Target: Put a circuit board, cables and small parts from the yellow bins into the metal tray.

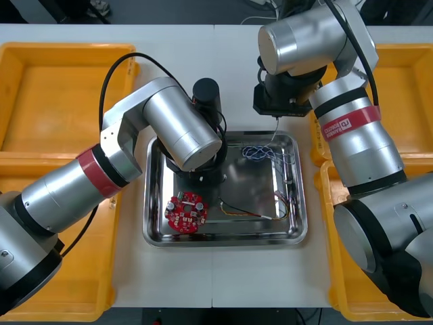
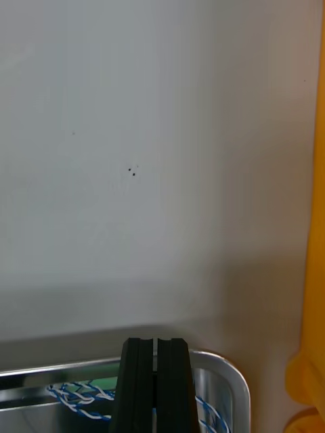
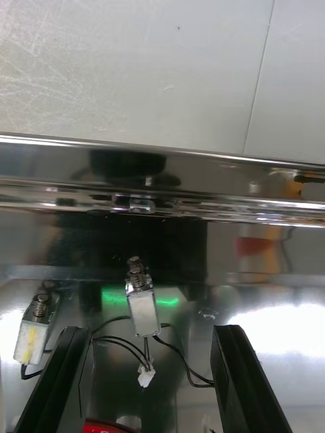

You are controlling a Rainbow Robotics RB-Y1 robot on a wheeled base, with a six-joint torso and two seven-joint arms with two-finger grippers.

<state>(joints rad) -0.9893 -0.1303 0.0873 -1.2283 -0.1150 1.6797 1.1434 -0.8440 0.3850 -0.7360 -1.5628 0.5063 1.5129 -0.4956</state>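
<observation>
left gripper (image 3: 147, 331) over tray (image 1: 252, 183) (shiny), light table (image 1: 216, 277) beneath.

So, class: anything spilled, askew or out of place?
Nothing stands out: circuit board, blue and white cable and small metal parts lie inside the metal tray. Left gripper open over the parts, right gripper shut over its far corner.

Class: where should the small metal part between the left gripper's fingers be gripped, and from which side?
Probably across the flat long sides of the small metal part, from above: it lies flat, lined up between the fingers of the left gripper.
</observation>
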